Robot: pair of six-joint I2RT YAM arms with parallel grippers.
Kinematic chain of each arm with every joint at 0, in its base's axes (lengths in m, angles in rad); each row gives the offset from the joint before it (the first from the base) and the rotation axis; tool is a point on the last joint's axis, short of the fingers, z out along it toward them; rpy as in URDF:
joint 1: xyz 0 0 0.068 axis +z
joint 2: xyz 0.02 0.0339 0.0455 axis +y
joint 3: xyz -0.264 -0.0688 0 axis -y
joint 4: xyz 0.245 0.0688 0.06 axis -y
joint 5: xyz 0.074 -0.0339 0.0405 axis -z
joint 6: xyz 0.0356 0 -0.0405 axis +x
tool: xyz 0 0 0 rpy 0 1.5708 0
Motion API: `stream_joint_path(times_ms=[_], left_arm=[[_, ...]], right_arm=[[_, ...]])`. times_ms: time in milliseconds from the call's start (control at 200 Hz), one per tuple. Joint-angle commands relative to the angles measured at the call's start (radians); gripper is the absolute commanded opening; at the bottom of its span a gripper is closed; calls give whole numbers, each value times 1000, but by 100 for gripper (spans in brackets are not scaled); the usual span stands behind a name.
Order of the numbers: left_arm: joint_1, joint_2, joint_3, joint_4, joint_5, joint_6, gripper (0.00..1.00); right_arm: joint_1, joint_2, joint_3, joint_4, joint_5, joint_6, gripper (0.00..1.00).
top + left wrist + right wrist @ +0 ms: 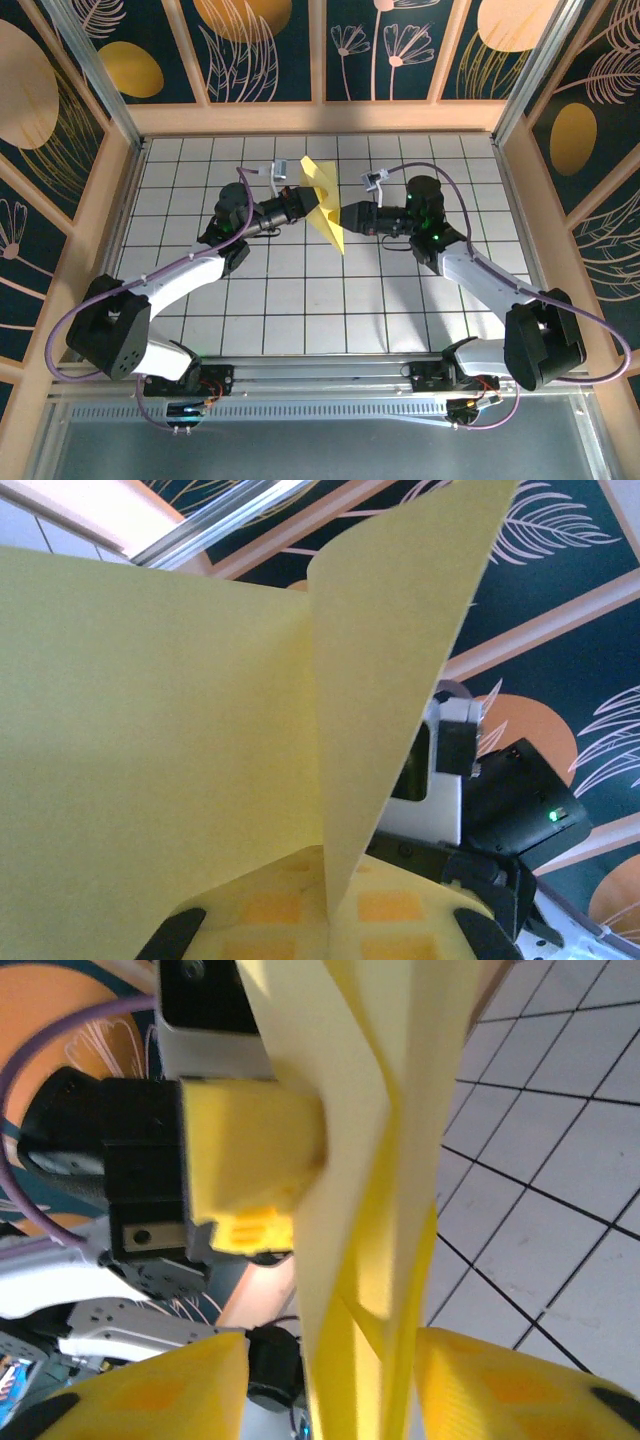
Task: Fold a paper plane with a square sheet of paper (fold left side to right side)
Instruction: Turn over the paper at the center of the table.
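The yellow sheet of paper [322,200], folded into a pointed paper plane shape, hangs in the air over the far middle of the table, tip toward the near side. My left gripper [303,206] holds it from the left. In the left wrist view its pads [280,910] are pressed together, and the paper [150,730] rises out of the seam with one flap standing up. My right gripper [347,215] faces it from the right. In the right wrist view its jaws [330,1385] stand apart around the paper's [370,1210] edge, with a gap at the left pad.
The white gridded table [320,300] spreads under both arms. Wooden frame walls and aluminium posts [118,120] ring it on the left, back and right. The left gripper's yellow finger [250,1145] appears beyond the paper in the right wrist view.
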Motion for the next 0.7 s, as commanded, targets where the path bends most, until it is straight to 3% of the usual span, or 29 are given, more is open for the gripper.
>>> stream_joint_path(times_ms=[0, 125, 220, 395, 586, 691], left_arm=[[-7, 15, 37, 60, 26, -11, 8], [-7, 5, 38, 34, 14, 7, 17], [-6, -18, 44, -34, -20, 53, 29], [-6, -76, 53, -196, -118, 149, 42], [-5, -175, 47, -414, -340, 259, 50], [-6, -256, 21, -505, -515, 290, 53]], right_arm=[[-2, 2, 45, 48, -1, -2, 38], [-8, -3, 49, 24, 15, -10, 24], [-9, -15, 57, -18, 35, -33, 13], [-8, -33, 84, -127, 75, -97, 6], [8, -41, 151, -340, 186, -234, 3], [53, -21, 230, -540, 358, -359, 0]])
